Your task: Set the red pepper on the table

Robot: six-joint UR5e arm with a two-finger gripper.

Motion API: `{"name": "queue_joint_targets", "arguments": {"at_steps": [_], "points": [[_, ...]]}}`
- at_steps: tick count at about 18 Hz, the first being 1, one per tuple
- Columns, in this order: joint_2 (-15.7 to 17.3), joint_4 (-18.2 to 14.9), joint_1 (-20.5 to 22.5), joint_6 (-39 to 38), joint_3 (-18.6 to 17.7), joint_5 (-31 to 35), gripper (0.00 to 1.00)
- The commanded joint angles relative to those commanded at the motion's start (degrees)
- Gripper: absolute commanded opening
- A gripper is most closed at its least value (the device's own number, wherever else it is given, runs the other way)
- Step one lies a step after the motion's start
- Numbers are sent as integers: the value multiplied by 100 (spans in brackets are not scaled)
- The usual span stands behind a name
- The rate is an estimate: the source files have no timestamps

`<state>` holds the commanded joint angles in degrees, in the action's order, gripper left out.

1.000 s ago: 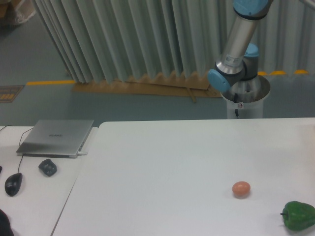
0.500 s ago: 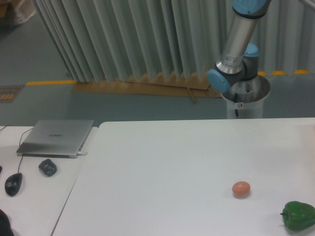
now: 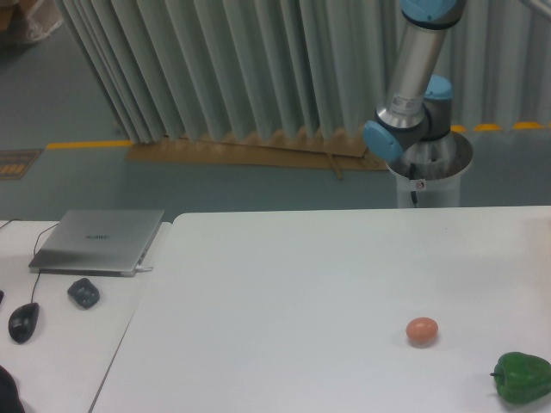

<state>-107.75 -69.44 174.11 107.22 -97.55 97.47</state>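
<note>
1. Red pepper: not in view anywhere in the frame, so its place can't be told.
2. Bench (image 3: 293,284): large white top with a rounded far-left corner, filling the middle and right of the view; its near and right edges run out of frame.
3. On the bench, near the near-right corner: small orange-tan egg-shaped thing (image 3: 422,330), and a green bell pepper (image 3: 522,377) closer to the near-right corner, stem pointing left. The two lie near each other, not touching.
4. The rest of the bench top shows only plain white surface.
5. Robot arm (image 3: 413,77): silver link with blue joints, rising from a round grey base (image 3: 428,175) behind the far edge of the bench, toward its right end; the upper part leaves the top of the frame.
6. End effector: out of frame, can't tell whether it is open, closed or holding something.
7. Smaller white bench (image 3: 65,344) just left of the big one, with a narrow seam between them. On it: closed grey laptop (image 3: 99,242) by its far edge, a small dark lumpy object (image 3: 83,292) in front of the laptop, a black mouse (image 3: 23,323) with its cord near the left edge.
8. Behind: grey pleated curtain (image 3: 224,69), brown cardboard (image 3: 250,151) lying on the floor at its foot, yellow floor line (image 3: 86,144).
</note>
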Motion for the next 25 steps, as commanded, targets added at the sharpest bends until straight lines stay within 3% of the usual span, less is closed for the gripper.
{"name": "queue_joint_targets", "arguments": {"at_steps": [7,9,12,25], "points": [[-9,211,35,106,-132,26,100],[-44,124,26,114,112,157,100],[-97,-385,-9,106,351,290,100],[-44,-334,-44,-105,35,202,100]]}}
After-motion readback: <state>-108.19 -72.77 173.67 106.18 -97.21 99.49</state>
